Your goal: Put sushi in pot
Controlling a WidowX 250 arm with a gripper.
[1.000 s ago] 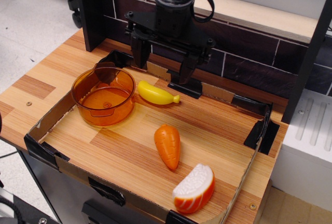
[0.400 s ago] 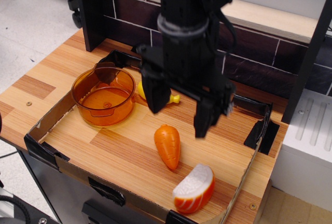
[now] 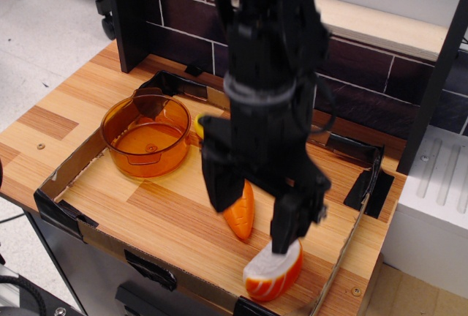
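Note:
The sushi (image 3: 274, 276), a white and orange striped wedge, lies at the front right of the tray. The translucent orange pot (image 3: 145, 135) stands empty at the tray's left. My black gripper (image 3: 250, 219) is open and empty, hanging low over the front middle of the tray. One finger (image 3: 285, 230) is just above the sushi's top edge, the other beside the carrot. The arm hides much of the tray's middle.
An orange ridged carrot (image 3: 240, 217) lies partly hidden under the gripper. A yellow banana (image 3: 199, 124) peeks out right of the pot. The cardboard tray wall (image 3: 66, 172) with black corner clips rings the wooden board. A dark brick backsplash stands behind.
My gripper has moved from the back of the tray forward, to the carrot and sushi. It stays open. The objects have not moved.

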